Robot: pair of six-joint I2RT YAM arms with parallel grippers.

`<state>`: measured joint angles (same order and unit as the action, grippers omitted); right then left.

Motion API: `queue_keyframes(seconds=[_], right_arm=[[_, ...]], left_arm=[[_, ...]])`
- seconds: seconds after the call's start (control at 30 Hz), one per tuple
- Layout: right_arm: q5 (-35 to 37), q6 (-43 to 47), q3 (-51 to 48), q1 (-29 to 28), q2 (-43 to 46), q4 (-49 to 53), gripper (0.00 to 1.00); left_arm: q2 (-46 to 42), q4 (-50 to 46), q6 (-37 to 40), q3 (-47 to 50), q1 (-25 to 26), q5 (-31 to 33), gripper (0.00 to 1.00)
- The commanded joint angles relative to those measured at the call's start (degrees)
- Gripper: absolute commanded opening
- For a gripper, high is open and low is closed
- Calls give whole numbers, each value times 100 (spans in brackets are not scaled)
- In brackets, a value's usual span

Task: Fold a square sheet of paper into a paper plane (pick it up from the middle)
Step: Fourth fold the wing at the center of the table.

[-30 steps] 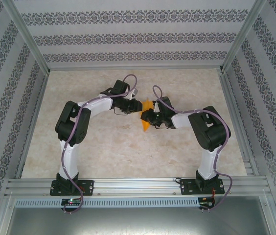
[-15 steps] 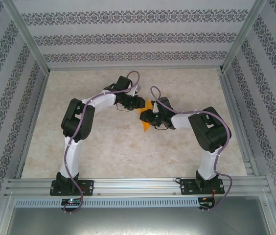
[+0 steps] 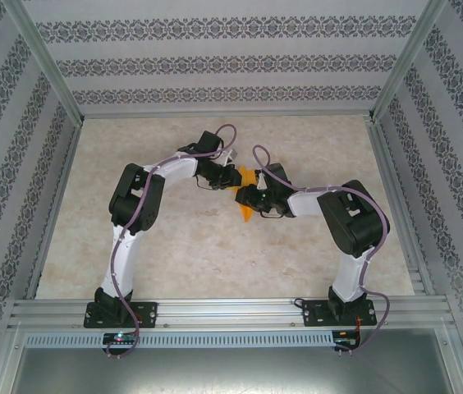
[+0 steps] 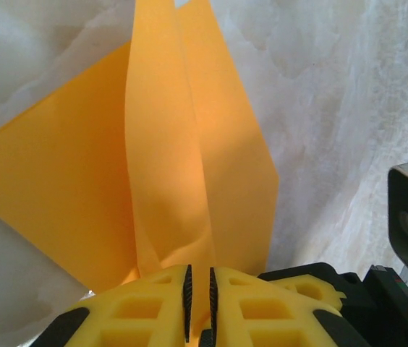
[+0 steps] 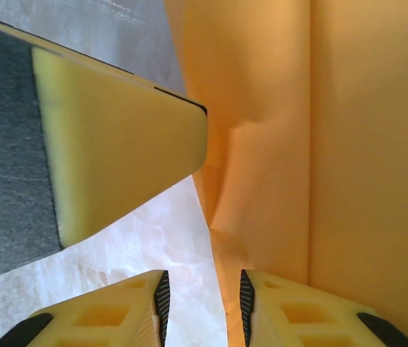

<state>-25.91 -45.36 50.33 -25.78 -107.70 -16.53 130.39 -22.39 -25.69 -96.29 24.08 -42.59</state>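
Note:
The square sheet of paper point(image 3: 247, 213) is bright orange and folded into a narrow, pointed, plane-like shape with a raised centre crease point(image 4: 168, 144). It rests at mid-table between the two grippers. My left gripper point(image 3: 233, 177) comes in from the left, and its jaws point(image 4: 198, 269) are closing on the paper's centre fold. My right gripper point(image 3: 244, 197) stands just right of it, open point(image 5: 202, 278). The paper's edge point(image 5: 222, 238) runs beside its right pad, and bare table shows in the rest of the gap. Much of the sheet is hidden under both grippers in the top view.
The left gripper's yellow finger point(image 5: 117, 144) sits close above the right gripper's jaws. The marble-patterned table point(image 3: 215, 246) is fenced by an aluminium frame point(image 3: 231, 310) at the near edge, with patterned walls on the other sides.
The left arm has pushed a little right towards the paper, and its jaws are closing on the fold. The right gripper has stayed almost where it was.

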Motion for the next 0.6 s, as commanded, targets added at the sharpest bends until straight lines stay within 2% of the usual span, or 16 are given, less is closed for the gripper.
queue_keyframes(seconds=[0.0,0.57], right_arm=[[305,141,-217,-48,-141,704,34],[179,265,-201,-50,-43,648,33]], left_arm=[[120,-358,232,-235,-69,106,19],[571,-906,643,-759,-96,608,7]])
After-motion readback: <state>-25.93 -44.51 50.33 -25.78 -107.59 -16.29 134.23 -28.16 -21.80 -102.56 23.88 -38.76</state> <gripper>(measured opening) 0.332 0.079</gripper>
